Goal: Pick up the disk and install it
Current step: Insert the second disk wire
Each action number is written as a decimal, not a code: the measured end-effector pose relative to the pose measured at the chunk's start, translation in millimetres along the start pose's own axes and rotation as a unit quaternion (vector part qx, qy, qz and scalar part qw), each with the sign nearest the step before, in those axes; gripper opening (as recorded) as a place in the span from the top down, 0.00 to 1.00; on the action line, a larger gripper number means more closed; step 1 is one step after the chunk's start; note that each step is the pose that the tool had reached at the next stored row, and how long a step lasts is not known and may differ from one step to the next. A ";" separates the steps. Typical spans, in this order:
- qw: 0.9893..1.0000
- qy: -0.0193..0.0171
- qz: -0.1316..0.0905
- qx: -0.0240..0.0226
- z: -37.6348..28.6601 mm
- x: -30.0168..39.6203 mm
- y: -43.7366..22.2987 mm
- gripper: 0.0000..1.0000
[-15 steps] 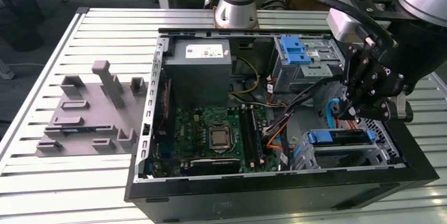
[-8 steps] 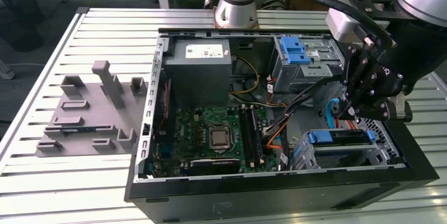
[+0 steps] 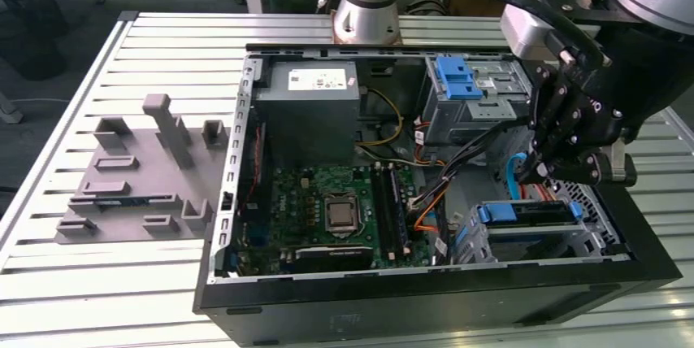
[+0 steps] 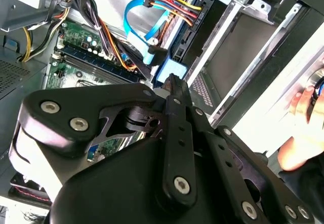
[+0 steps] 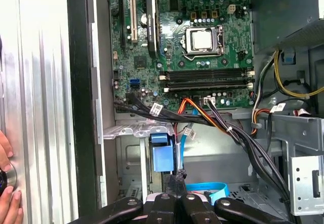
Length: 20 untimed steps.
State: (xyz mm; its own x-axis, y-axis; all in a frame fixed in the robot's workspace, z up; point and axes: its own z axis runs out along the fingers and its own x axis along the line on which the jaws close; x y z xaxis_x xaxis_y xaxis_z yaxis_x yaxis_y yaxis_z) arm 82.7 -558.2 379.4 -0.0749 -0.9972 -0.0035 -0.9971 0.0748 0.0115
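One black tool (image 3: 555, 171), fingers pinched together and empty, hovering just above the blue-bracketed silver disk (image 3: 528, 216); disk sitting slotted in the grey metal bay (image 3: 607, 238) of the open black computer case (image 3: 434, 303), seemingly nearing installed.

The grey-and-black robot arm (image 3: 639, 6) reaches down from the exterior view's upper right, its black linkage gripper (image 3: 548, 171) pointing downward at the frame's right, jaws drawn close together.

A person's hand (image 4: 304, 127) shows at the right edge in the second wrist view.
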 end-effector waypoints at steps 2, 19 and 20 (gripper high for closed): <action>1.000 0.000 0.000 0.000 -1.5 -0.7 0.2 0.89; 1.000 0.000 0.000 0.000 -4.0 -7.2 0.4 0.89; 1.000 0.000 0.000 0.000 -4.9 -7.2 0.4 0.89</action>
State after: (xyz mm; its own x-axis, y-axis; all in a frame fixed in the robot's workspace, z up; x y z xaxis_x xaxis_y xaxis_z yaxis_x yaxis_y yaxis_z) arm 82.9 -551.0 384.3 -0.0742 -0.9972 -0.0036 -0.9972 0.0741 0.0115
